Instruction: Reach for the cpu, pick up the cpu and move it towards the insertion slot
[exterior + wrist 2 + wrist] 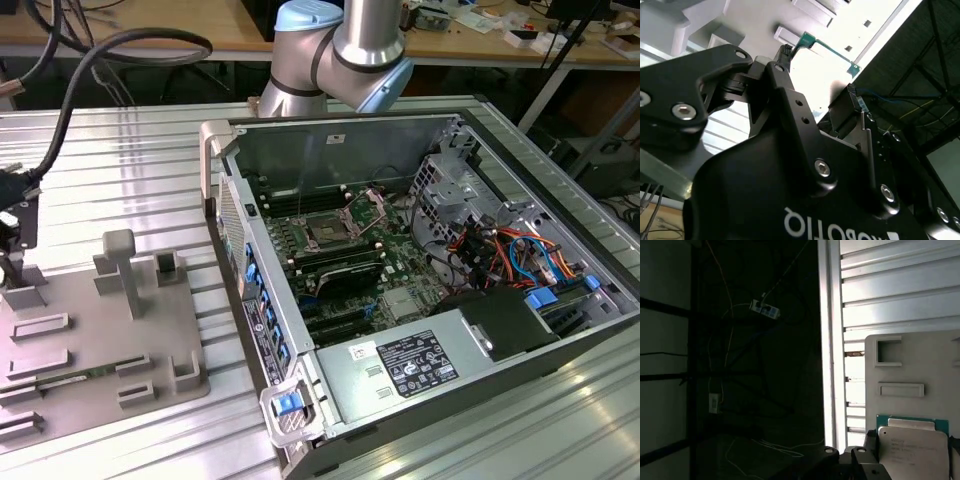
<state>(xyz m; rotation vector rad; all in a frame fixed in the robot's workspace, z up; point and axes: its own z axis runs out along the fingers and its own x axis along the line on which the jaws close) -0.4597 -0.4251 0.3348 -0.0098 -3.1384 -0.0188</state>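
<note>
Fingers (780,75) of the big black metal tool (818,71) stand spread apart in the second wrist view. There is a bright gap between them, and we see the chip pinched in it. Past the fingertips a thin green strip (827,50) shows. It is the rim of the chip.

We find the cpu (912,445), a small flat square chip with a silvery top and a green rim, in the first wrist view. It is held in the tool above the pale grey plastic tray (930,365), near a long grey block (901,389). The black fingertips of the tool sit right at two opposite edges of the chip, so the chip is between them. The chip is square, so it has no long side to line up with.

In the exterior view the silver and blue robot arm (340,45) stands behind the open grey computer case (330,150). The insertion slot (330,230), a square metal-framed socket with a dark middle, sits on the green board inside that case. The tray rests on the ribbed metal tabletop (130,170), on the exterior view's left of the case, so chip and slot are well apart. We judge the reach is done and the chip is already lifted
</note>
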